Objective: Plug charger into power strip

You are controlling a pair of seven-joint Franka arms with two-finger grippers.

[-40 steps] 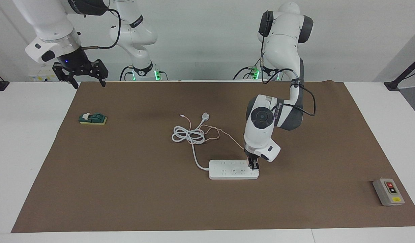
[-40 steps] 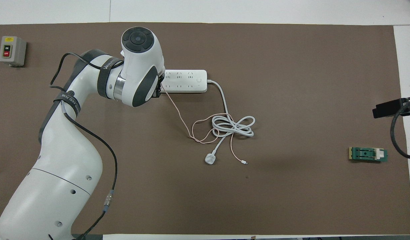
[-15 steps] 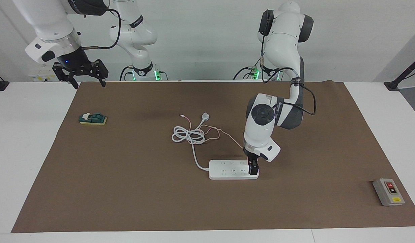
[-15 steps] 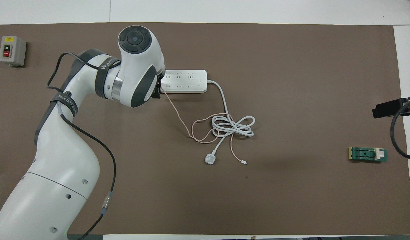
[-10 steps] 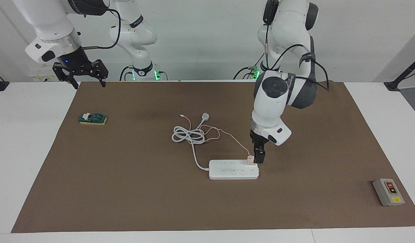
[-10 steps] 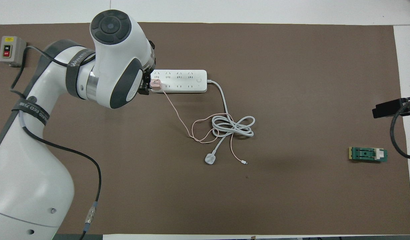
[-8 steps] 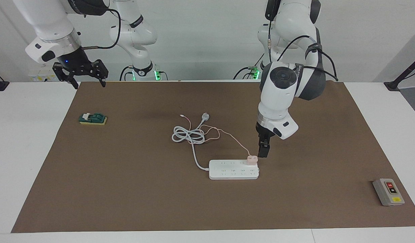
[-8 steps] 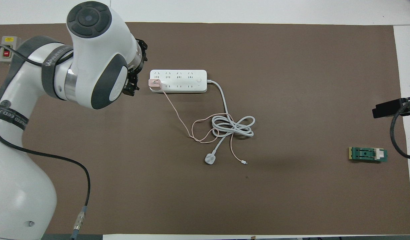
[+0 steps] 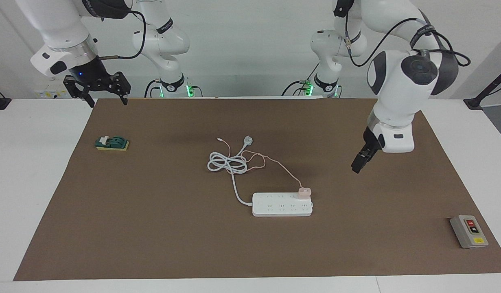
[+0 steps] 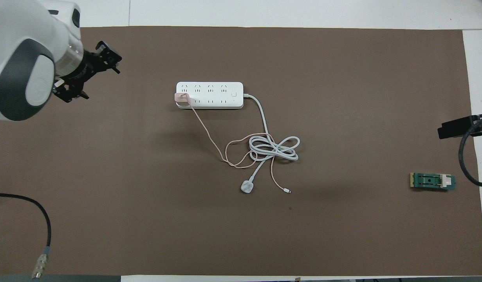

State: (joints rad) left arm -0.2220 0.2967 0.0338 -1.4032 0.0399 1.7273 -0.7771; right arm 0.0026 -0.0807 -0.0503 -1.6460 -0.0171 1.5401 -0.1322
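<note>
Left claw (image 9: 357, 165) hung empty over bare brown mat (image 9: 152, 228), fingers apart, raised and well apart from the power strip (image 9: 282, 204), toward the left arm's end of the table (image 9: 38, 171). Right claw (image 9: 97, 87) waited with fingers spread, holding nothing, near the middle of the mat's short edge, right arm's end.

Charger (image 9: 304, 192) sat on the strip's end socket, in the row nearer the robots, upright (prongs hidden, so full seating couldn't be confirmed). Its thin pink cable (image 10: 209, 137) ran toward the robots into the strip's coiled white cord (image 10: 274, 149), round white plug (image 10: 247, 187) lying just past the coil.

Risks, as judgement: if only part-seated, the charger could tip or pop out. A low arm sweep over the tangle could snag the pink cable and yank the charger free, or drag the light strip. The grey button box (image 9: 469, 231) and green block (image 9: 112, 143) lay well clear, unlikely trouble.
</note>
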